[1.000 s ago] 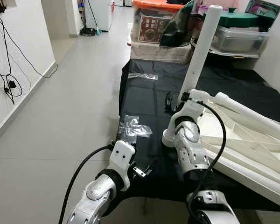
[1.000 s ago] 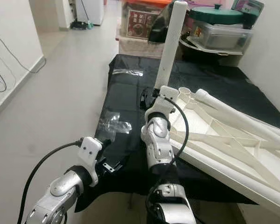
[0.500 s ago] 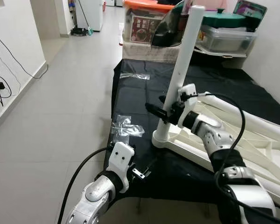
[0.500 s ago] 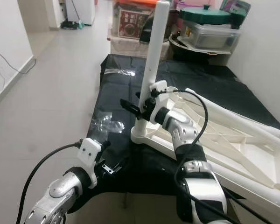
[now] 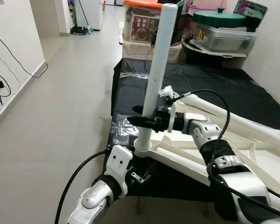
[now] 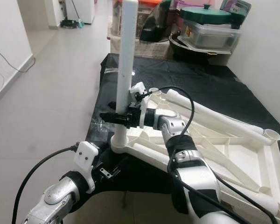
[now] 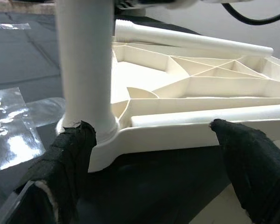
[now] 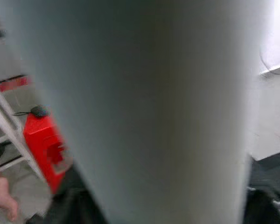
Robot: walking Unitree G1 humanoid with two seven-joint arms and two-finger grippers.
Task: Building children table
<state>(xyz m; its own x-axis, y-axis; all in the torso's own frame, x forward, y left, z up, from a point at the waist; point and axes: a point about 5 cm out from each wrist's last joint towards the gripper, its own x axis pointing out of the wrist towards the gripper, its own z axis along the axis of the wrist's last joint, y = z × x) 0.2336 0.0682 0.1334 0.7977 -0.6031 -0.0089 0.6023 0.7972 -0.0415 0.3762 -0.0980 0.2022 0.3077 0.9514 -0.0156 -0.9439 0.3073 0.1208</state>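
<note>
A white plastic table top (image 5: 214, 154) lies upside down on a black cloth, ribs facing up. One white leg (image 5: 158, 60) stands upright in its near-left corner socket. My right gripper (image 5: 141, 121) is shut on that leg low down, one black finger on each side; the leg (image 8: 144, 102) looms blurred right in front of the right wrist camera. My left gripper (image 5: 133, 173) is low at the front edge, open, its fingers (image 7: 70, 158) spread on both sides of the corner (image 7: 144, 135) without touching. A second white leg (image 5: 233, 116) lies across the top.
The black cloth (image 5: 130, 88) covers a low platform with strips of clear tape on it. Storage boxes (image 5: 144, 25) and a green-lidded pot (image 5: 224, 18) stand at the far end. Tiled floor (image 5: 60, 93) stretches to the left, with a wall and cables (image 5: 0, 84).
The right gripper has swung the leg and the table's corner leftward and toward me, and the leg now stands straighter. The left arm has barely moved.
</note>
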